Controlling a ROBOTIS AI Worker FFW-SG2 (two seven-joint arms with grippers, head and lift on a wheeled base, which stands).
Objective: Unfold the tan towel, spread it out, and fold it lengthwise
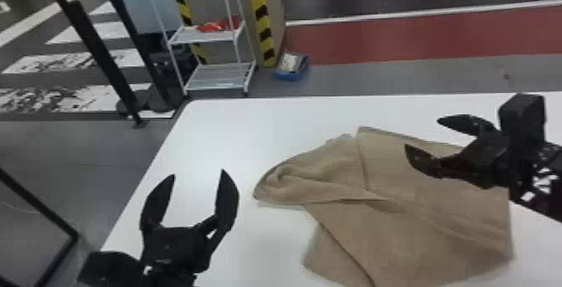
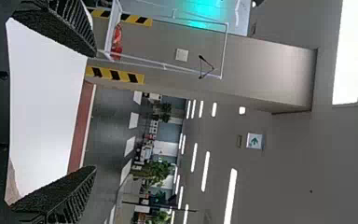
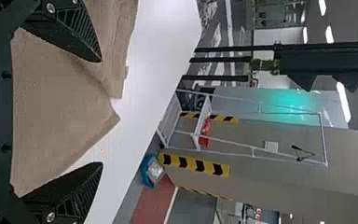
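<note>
So, white table [image 1: 209, 139], shelving [image 1: 219, 73] beyond.

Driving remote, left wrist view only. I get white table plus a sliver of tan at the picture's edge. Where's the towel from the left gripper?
Observer: To the robot's right of the left gripper; the head view shows the towel with most of its cloth on the robot's right side of the table.
Operator: Is the right gripper clamped on it?
Observer: No, its fingers stand wide apart.
Operator: Towel flat yet?
Observer: Not yet; the end nearer your gripper is bunched into a rounded, curled fold.
</note>
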